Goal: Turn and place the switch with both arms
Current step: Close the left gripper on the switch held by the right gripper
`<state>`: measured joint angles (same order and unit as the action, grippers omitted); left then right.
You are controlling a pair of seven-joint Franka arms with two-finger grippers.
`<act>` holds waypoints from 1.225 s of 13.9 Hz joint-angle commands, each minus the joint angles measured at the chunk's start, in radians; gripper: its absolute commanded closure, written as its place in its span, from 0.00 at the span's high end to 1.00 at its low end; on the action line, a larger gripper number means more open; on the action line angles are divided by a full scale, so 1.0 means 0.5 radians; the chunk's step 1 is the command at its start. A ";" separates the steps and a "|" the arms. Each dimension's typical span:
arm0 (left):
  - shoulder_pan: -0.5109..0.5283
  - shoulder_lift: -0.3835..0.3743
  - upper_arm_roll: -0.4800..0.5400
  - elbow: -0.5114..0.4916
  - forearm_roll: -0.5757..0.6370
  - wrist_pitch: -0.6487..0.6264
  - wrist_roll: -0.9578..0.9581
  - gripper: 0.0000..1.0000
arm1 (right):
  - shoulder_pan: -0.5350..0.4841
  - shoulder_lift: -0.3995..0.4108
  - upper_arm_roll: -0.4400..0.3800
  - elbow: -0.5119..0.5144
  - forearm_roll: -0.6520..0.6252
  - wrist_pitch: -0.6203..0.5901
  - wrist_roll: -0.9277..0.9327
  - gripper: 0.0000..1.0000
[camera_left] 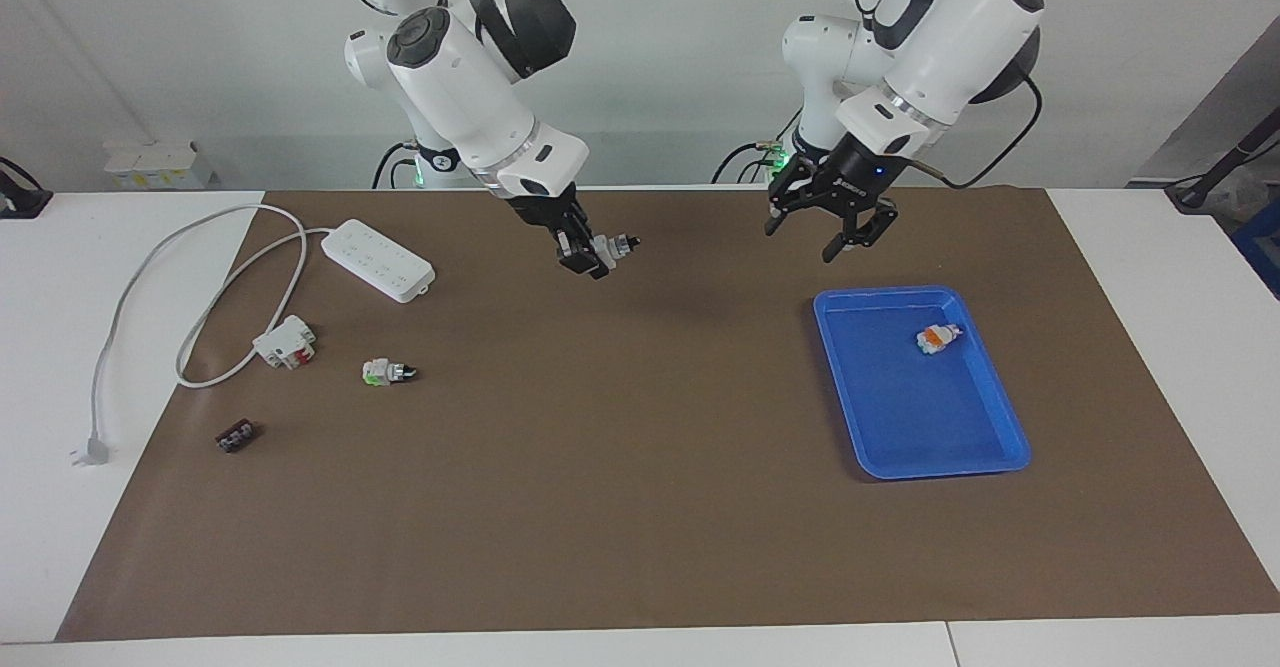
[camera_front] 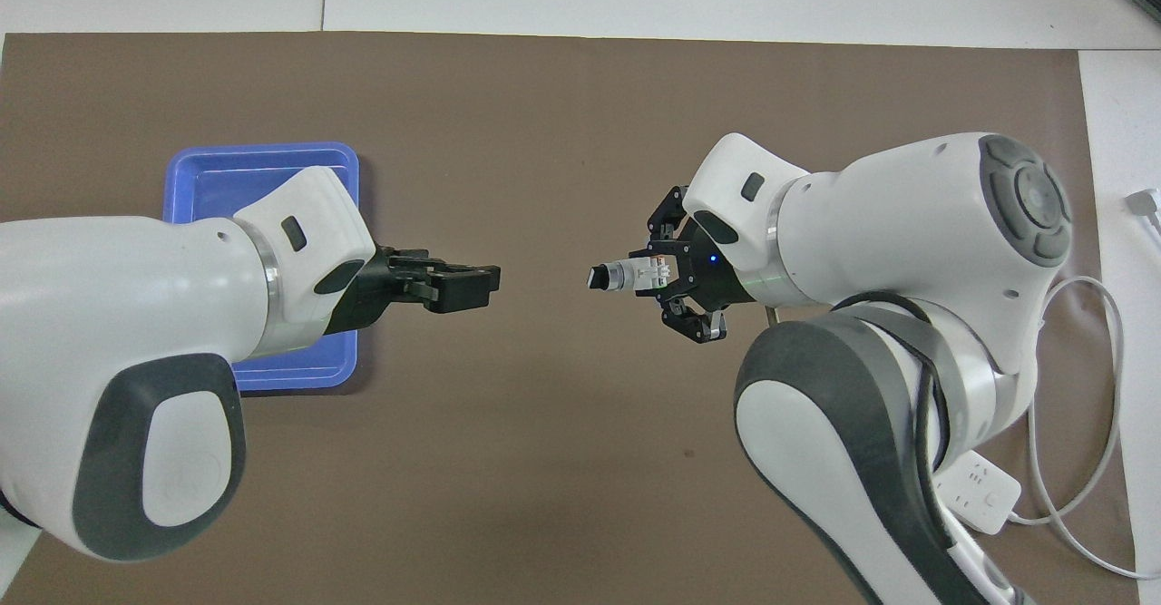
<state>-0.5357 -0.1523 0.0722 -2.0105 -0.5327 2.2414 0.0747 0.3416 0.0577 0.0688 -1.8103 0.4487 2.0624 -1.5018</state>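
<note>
My right gripper is shut on a white switch and holds it in the air over the mat, its black knob tip pointing toward the left arm's end; the overhead view shows both the gripper and the switch. My left gripper is open and empty in the air, over the mat beside the blue tray, facing the held switch with a gap between them. A second switch with an orange block lies in the tray. A third with a green block lies on the mat.
A white power strip with its looped cable lies toward the right arm's end. Beside the cable are a larger white block with red parts and a small dark block. In the overhead view my left arm covers much of the tray.
</note>
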 commanded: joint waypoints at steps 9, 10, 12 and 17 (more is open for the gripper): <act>-0.340 0.047 0.034 -0.118 -0.330 0.370 0.335 0.66 | 0.010 -0.057 -0.006 -0.070 0.044 0.048 0.025 0.00; -0.364 0.053 0.034 -0.118 -0.391 0.398 0.387 0.65 | 0.010 -0.057 -0.006 -0.070 0.044 0.048 0.025 0.00; -0.373 0.083 0.034 -0.118 -0.441 0.410 0.549 0.58 | 0.010 -0.057 -0.006 -0.070 0.044 0.048 0.028 0.00; -0.380 0.096 0.037 -0.115 -0.640 0.450 0.737 0.55 | 0.010 -0.057 -0.006 -0.070 0.044 0.048 0.028 0.00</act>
<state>-0.7040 -0.0948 0.0742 -2.0501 -0.8119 2.4352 0.4000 0.3432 0.0576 0.0684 -1.8104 0.4490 2.0627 -1.5017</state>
